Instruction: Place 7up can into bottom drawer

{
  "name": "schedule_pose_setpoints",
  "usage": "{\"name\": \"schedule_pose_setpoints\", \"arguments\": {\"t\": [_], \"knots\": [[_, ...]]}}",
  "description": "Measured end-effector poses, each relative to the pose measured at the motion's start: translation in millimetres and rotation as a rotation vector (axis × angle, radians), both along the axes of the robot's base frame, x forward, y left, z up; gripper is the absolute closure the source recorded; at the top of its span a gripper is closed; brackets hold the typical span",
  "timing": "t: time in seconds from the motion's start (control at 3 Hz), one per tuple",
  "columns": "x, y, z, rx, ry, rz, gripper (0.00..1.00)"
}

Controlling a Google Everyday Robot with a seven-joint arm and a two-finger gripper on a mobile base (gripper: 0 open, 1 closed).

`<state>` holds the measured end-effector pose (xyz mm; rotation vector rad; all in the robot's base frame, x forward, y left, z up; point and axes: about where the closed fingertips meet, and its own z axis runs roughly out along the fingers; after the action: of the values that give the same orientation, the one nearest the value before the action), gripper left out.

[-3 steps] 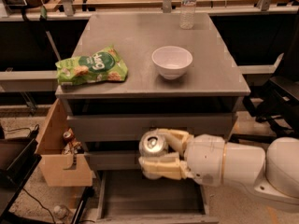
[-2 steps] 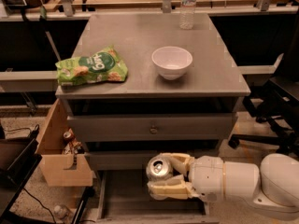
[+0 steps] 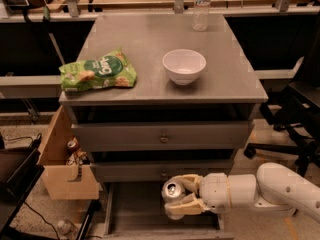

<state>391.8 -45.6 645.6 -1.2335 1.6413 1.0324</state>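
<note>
The 7up can (image 3: 173, 190) shows its silver top and sits between the cream fingers of my gripper (image 3: 178, 197), which is shut on it. The white arm comes in from the lower right. Gripper and can hang low over the open bottom drawer (image 3: 135, 209), a wide shallow grey drawer pulled out at the base of the grey cabinet. The can is over the drawer's middle; I cannot tell if it touches the floor.
On the cabinet top (image 3: 150, 44) lie a green snack bag (image 3: 97, 70), a white bowl (image 3: 184, 66) and a clear water bottle (image 3: 201, 6). Two closed knobbed drawers (image 3: 162, 136) sit above. A tan wooden box (image 3: 62, 164) with a red-topped can (image 3: 73, 145) stands left.
My gripper has moved down with the can, from in front of the middle drawer to low over the open bottom drawer.
</note>
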Motion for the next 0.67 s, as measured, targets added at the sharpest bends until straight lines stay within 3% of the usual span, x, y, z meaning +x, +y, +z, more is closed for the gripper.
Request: {"name": "schedule_pose_setpoints", "arguments": {"t": [0.33, 0.67], "knots": [[20.9, 15.7, -33.9, -0.043, -0.049, 0.046, 1.00], [20.9, 15.8, -33.9, -0.043, -0.049, 0.046, 1.00]]}}
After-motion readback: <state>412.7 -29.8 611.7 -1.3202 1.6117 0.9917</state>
